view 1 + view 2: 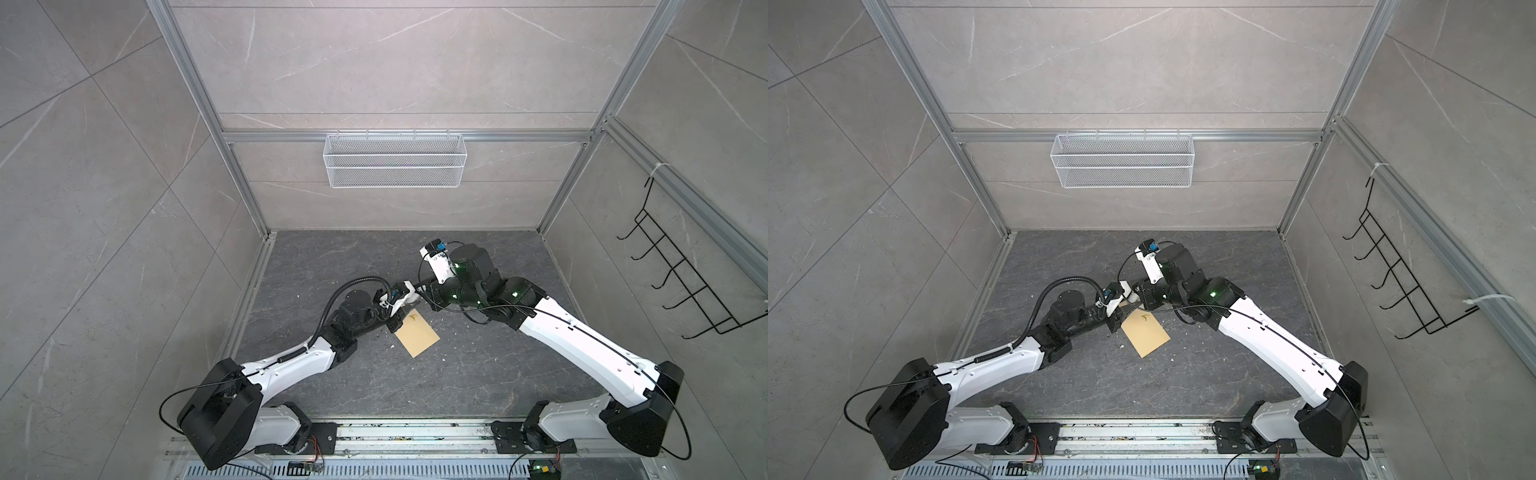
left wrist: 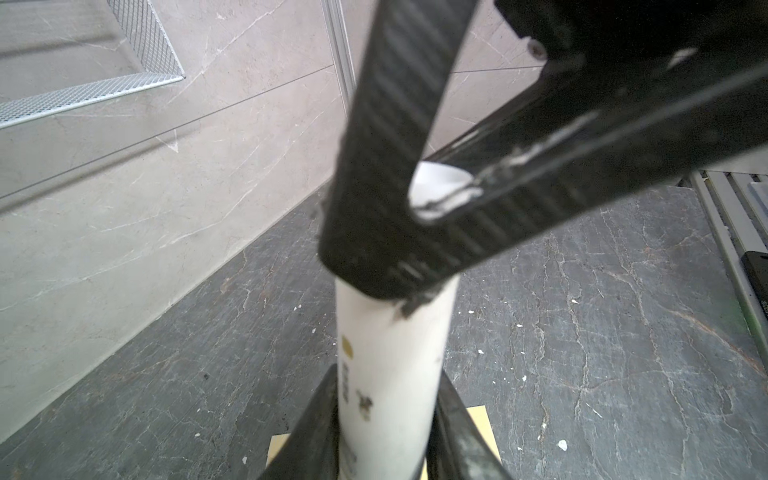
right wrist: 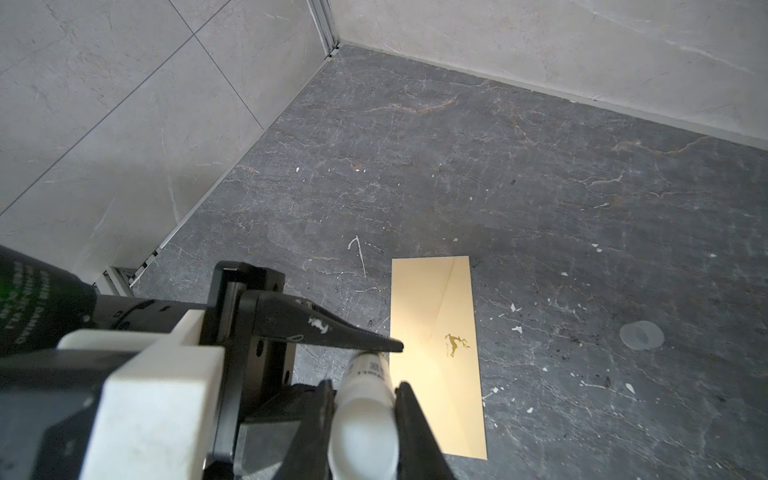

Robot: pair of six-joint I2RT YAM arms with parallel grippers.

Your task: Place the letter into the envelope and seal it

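Observation:
The yellow-tan envelope (image 1: 417,334) (image 1: 1145,334) lies flat on the dark floor between the arms, and a gold deer emblem shows on it (image 3: 440,353). No letter shows in any view. A white tube (image 3: 365,411) (image 2: 390,361) hangs over the envelope's far-left end, gripped at both ends. My right gripper (image 3: 365,399) is shut on one end of it. My left gripper (image 2: 386,449) closes on the other end, with a finger against each side. In the left wrist view, the right gripper's black fingers (image 2: 386,145) cover the tube's far end.
A small clear cap (image 3: 642,335) lies on the floor beside the envelope. A white wire basket (image 1: 395,160) hangs on the back wall and a black hook rack (image 1: 685,282) on the right wall. White flecks dot the floor.

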